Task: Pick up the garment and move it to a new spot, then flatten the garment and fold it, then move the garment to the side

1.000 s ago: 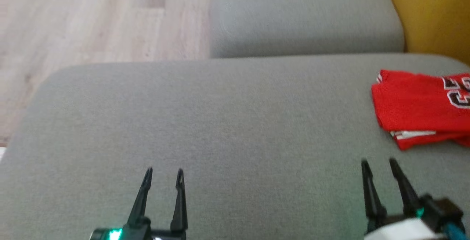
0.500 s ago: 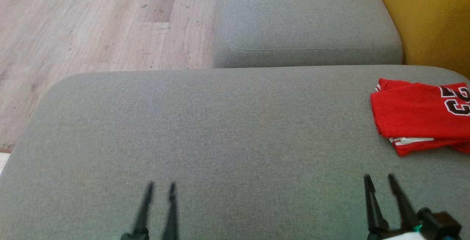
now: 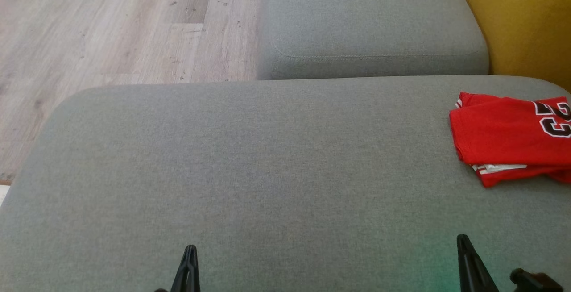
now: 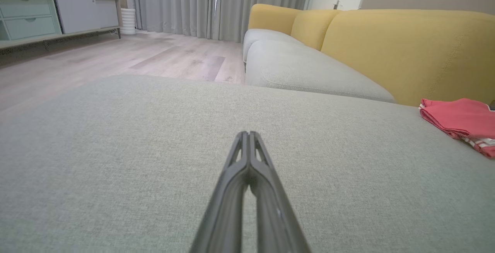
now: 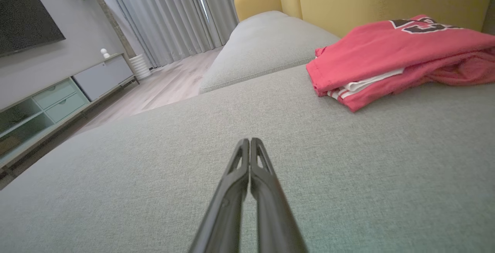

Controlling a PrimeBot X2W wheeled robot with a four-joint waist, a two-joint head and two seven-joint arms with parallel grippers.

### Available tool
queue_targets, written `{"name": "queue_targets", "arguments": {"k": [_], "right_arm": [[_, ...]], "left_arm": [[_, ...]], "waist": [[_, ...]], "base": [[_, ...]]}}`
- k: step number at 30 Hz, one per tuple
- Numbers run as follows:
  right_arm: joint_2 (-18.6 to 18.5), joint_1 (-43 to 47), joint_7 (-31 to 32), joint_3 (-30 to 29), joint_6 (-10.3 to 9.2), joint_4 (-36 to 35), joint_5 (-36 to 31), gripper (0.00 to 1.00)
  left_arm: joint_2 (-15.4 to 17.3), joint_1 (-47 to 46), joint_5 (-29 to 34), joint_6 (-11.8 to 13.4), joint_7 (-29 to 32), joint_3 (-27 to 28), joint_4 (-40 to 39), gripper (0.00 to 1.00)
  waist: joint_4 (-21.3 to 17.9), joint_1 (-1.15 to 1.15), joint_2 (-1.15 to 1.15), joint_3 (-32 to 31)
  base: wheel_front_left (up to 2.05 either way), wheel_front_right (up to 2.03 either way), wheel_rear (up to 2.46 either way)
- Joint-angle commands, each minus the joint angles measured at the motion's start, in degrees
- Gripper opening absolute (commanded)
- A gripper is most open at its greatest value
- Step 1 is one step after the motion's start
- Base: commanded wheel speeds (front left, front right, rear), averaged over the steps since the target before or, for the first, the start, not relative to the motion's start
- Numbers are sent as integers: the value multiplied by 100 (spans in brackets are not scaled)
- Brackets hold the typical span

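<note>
On the grey sofa cushion (image 3: 267,158) beside wood floor (image 3: 111,24), the folded garment (image 3: 504,135) lay crosswise, its fold leftward, while the left gripper (image 4: 249,135) and right gripper (image 5: 250,141) were clenched empty.

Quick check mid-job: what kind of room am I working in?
Most likely a home living room: a grey-and-yellow sofa, floor-length curtains, and a low cabinet beneath a dark wall-mounted screen.

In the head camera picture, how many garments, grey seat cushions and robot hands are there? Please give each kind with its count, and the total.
Garments: 1 (folded red fabric jersey)
Grey seat cushions: 2 (wide near grey fabric cushion, far grey fabric cushion)
Hands: 2 (left hand, right hand, both shut)
Total: 5
</note>
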Motion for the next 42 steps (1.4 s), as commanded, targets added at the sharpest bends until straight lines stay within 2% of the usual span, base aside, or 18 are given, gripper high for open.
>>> {"name": "queue_targets", "arguments": {"k": [1, 42], "right_arm": [[-29, -276, 18, -33, -1, -177, 122, 0], [-51, -914, 648, -263, -2, -103, 2717, 0]], "left_arm": [[26, -280, -123, -30, 11, 112, -165, 0], [124, -870, -2980, -542, 574, 711, 30, 0]], "waist": [[-3, 0, 0, 4], [-158, 0, 0, 231]], "base": [[0, 0, 0], [0, 0, 0]]}}
